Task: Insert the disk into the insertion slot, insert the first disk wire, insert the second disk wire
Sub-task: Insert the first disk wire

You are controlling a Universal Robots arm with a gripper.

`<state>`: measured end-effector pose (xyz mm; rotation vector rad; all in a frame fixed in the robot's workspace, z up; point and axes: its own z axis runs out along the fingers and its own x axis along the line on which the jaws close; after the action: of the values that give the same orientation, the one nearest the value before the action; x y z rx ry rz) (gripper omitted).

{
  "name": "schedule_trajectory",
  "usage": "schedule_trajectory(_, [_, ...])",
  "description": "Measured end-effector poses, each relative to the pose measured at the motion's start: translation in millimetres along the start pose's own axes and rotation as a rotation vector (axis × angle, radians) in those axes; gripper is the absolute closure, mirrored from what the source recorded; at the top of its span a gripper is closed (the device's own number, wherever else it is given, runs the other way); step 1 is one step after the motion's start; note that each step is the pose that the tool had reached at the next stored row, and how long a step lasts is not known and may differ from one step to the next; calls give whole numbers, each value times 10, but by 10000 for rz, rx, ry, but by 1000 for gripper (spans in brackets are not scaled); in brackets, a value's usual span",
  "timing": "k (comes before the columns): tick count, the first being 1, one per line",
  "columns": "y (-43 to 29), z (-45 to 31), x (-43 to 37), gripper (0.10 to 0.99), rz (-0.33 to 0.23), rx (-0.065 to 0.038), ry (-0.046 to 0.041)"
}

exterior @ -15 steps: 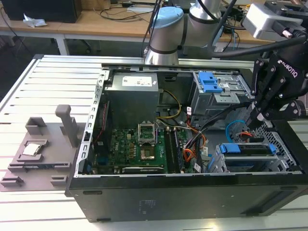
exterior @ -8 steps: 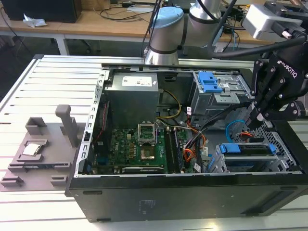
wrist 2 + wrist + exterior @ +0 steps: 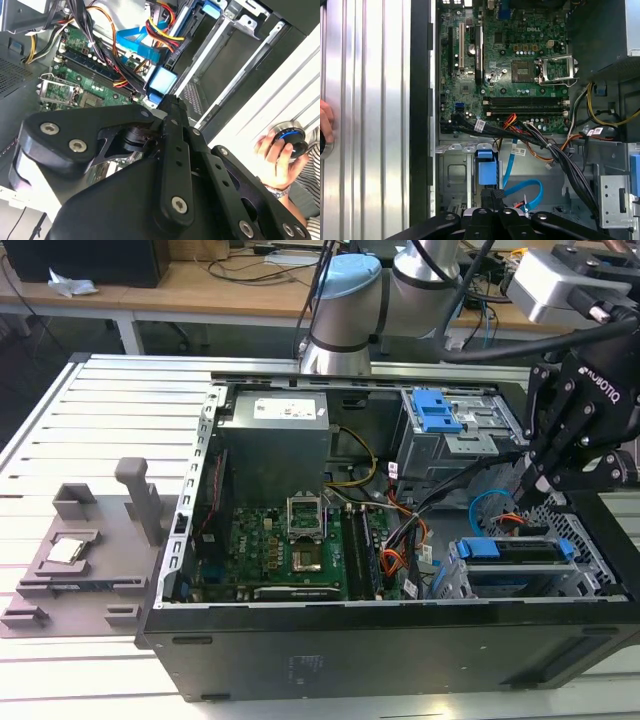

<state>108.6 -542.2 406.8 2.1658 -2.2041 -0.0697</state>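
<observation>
Fingers of the black linkage gripper (image 3: 492, 191) are drawn together with hardly a gap. Whether anything thin is pinched there cannot be told, as the gripper's own links cover the tips in both wrist views. The tips hang low inside the open black computer case (image 3: 330, 660), at the exterior view's right end, near the thin flat bright blue cable (image 3: 524, 183). The cable curls in a loop, and both its ends run out of sight under the gripper and a black wire bundle (image 3: 570, 170). The flat hard drive in a bright blue plastic carrier (image 3: 515, 552) lies in the wide bay of the silver perforated sheet-metal cage (image 3: 590, 545). Its top face is shaded and the label cannot be made out. Thin orange-red wires (image 3: 540, 150) cross between the bay and the green circuit board (image 3: 520, 60). Behind stands a taller grey cage with a blue latch (image 3: 440, 415). Outside the case, on the ribbed white metal table (image 3: 100, 420), sits a grey plastic fixture (image 3: 80, 540). A person's hand (image 3: 275, 155), cut off at the edge, rests on a round dark knob with a blue ring (image 3: 292, 136).
</observation>
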Motion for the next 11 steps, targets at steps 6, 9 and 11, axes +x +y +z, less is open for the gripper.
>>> schedule_trajectory(6, [-100,105,25,980,1,-1,-1])
schedule_trajectory(9, [-156,179,34,980,1,-1,0])
schedule_trajectory(11, [-198,222,33,980,1,-1,2])
